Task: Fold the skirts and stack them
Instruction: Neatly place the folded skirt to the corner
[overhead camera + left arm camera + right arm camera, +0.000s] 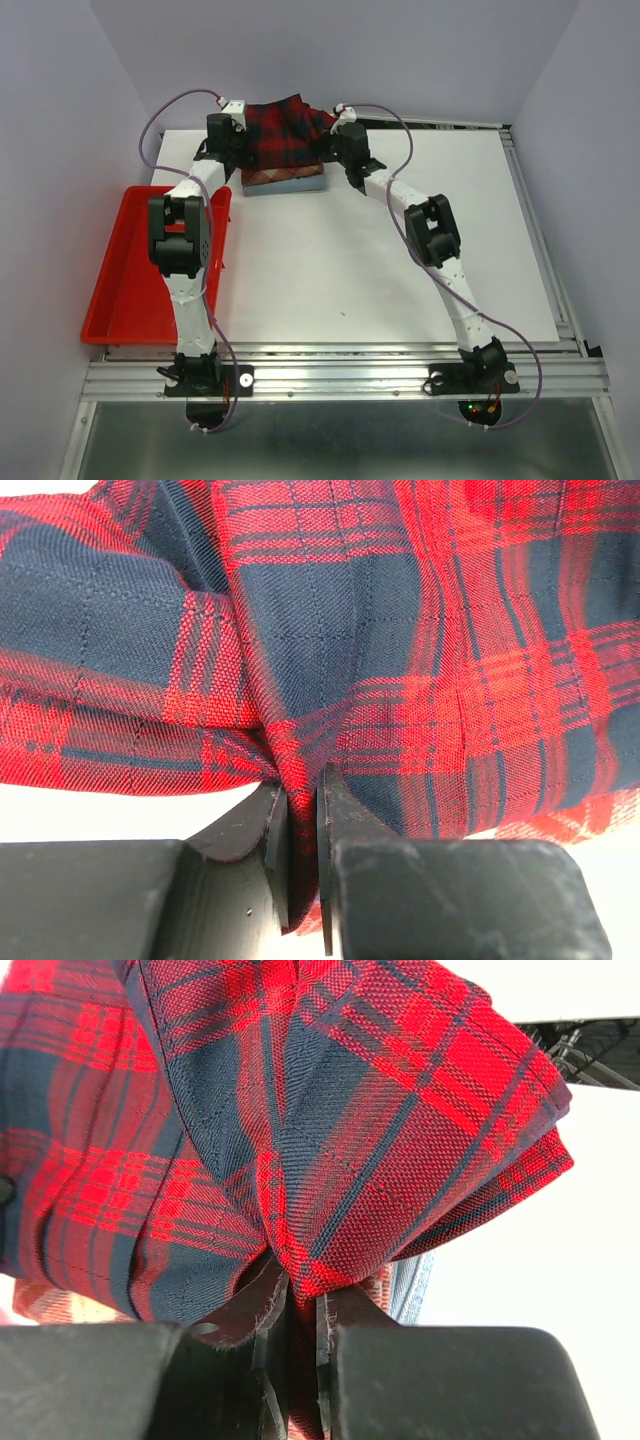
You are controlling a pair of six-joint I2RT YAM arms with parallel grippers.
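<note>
Plaid skirt pinched at both sides, over the folded pair.
Left end effector (300, 815) and right end effector (300, 1310) are each clenched on a bunched fold of the plaid skirt (283, 128), which sags between them. Beneath them, the check skirt (283, 176) lies on the denim skirt (290, 188). The weave looks soft, light and droopy, so hem corners are the best hold. No label or writing is readable.

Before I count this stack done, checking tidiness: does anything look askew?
Yes. The plaid skirt, pinched in both arms' jaws over the folded check skirt, is bunched and creased at each pinch, not lying flat.
</note>
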